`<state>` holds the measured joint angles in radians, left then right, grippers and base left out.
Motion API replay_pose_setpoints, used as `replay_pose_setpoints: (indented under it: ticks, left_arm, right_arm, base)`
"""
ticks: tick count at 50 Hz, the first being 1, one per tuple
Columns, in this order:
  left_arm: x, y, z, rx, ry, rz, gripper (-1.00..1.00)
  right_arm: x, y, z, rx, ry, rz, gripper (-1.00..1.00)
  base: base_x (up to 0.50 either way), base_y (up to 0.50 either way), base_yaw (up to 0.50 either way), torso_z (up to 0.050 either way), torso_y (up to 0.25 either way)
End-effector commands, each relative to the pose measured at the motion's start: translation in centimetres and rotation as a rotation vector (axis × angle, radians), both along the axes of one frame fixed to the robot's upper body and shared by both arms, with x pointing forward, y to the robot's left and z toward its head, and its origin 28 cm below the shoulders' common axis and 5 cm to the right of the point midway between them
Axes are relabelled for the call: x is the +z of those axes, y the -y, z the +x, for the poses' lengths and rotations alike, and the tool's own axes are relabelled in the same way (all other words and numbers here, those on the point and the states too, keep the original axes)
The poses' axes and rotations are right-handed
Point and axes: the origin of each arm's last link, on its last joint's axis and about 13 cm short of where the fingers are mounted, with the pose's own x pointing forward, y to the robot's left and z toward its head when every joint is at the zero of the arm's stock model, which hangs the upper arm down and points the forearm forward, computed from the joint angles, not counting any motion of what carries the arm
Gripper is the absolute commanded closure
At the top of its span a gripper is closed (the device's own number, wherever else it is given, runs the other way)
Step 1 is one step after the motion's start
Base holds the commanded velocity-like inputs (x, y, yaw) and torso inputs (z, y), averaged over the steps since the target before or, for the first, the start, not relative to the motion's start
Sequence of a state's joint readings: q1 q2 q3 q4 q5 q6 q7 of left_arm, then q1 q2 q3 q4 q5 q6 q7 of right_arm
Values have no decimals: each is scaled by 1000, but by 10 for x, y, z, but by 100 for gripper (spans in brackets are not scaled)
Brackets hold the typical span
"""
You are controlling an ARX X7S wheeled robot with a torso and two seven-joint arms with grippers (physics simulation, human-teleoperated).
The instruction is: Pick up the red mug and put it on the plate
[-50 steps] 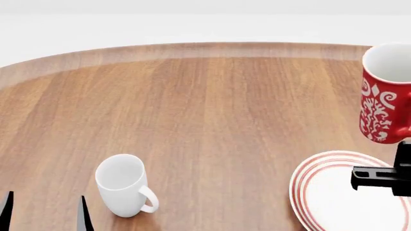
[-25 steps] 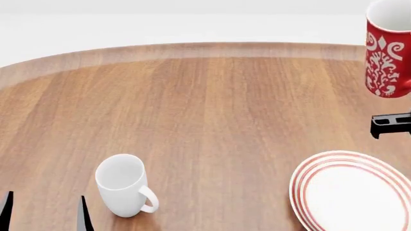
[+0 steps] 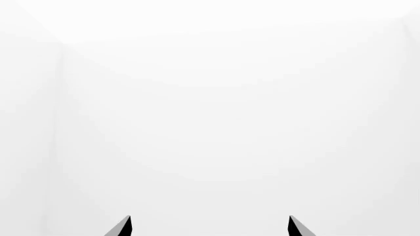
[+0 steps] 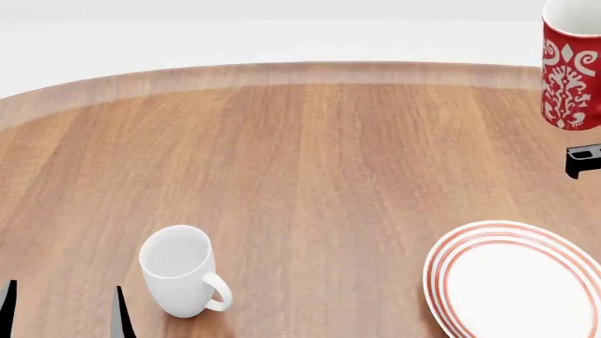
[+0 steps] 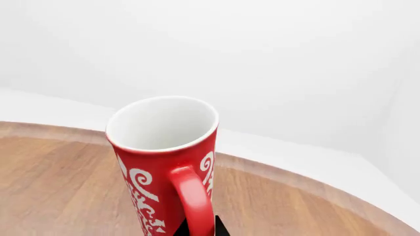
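Observation:
The red mug (image 4: 570, 70) with white swirls hangs upright in the air at the far right of the head view, well above the table. In the right wrist view the red mug (image 5: 164, 152) shows its white inside and its handle, and my right gripper (image 5: 198, 227) is shut on that handle. A black part of the right gripper (image 4: 583, 160) shows below the mug. The plate (image 4: 441, 271), white with red rings, lies at the front right, below and nearer than the mug. My left gripper (image 4: 64, 310) is open and empty at the front left.
A plain white mug (image 4: 180, 271) stands at the front left, just right of my left gripper's fingers. The round wooden table (image 4: 300, 162) has its curved far edge at the back. The left wrist view shows white background and the black tips of my left gripper's fingers.
The red mug has risen in my right gripper, from just above the plate to high at the right edge, and shifted slightly right. The left arm has not moved.

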<state>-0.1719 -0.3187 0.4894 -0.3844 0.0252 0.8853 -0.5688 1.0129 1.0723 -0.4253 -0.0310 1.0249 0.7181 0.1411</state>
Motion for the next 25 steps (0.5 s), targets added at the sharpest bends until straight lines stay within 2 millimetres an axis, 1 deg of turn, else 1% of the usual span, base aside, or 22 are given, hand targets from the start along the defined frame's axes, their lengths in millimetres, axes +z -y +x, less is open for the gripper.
replay_pose_setpoints:
  ticks: [1, 5, 14, 20, 25]
  left_arm:
    - [0, 0, 0, 3, 1, 1, -100]
    - [0, 0, 0, -1, -1, 2, -100]
    - [0, 0, 0, 0, 3, 2, -100]
    - [0, 0, 0, -2, 0, 3, -100]
    - [0, 0, 0, -2, 1, 5, -100]
  right_arm:
    - [-9, 14, 10, 38, -16, 18, 100]
    - [-17, 19, 17, 38, -35, 28, 100]
    - [-24, 28, 27, 15, -33, 91, 100]
    - [-25, 32, 37, -7, -7, 143, 100]
    - [-25, 32, 44, 0, 1, 148, 100]
  base:
    - [0, 0, 0, 0, 0]
    - [0, 0, 0, 0, 0]
    - [0, 0, 0, 0, 0]
    - [0, 0, 0, 0, 0]
    - [0, 0, 0, 0, 0]
